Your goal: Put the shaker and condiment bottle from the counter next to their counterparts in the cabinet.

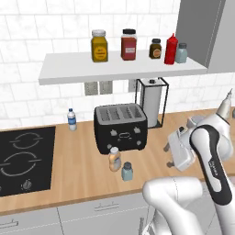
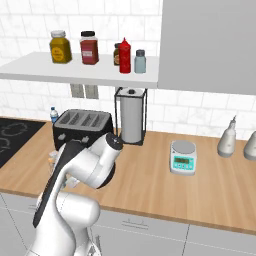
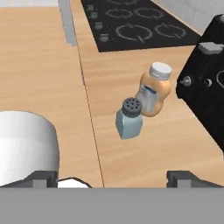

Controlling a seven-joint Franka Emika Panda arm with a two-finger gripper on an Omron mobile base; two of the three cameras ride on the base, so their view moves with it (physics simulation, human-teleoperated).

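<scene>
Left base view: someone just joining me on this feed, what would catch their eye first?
Probably the black toaster in the middle of the wooden counter, with the shaker and the condiment bottle standing close together just in front of it. Next, the white shelf above, carrying three spice jars, then a red squeeze bottle and a matching shaker at its right end. The gripper hangs short of the pair, jaws wide open.

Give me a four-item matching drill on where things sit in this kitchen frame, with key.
Things:
1. shaker
2. red squeeze bottle
3. water bottle
4. kitchen scale

Places:
A. on the white shelf, beside a small shaker
B. counter, between stovetop and toaster
C. counter, right of the paper towel holder
D. counter, in front of the toaster, next to the condiment bottle

Pairs: 1-D, 2-A, 3-B, 4-C
</scene>
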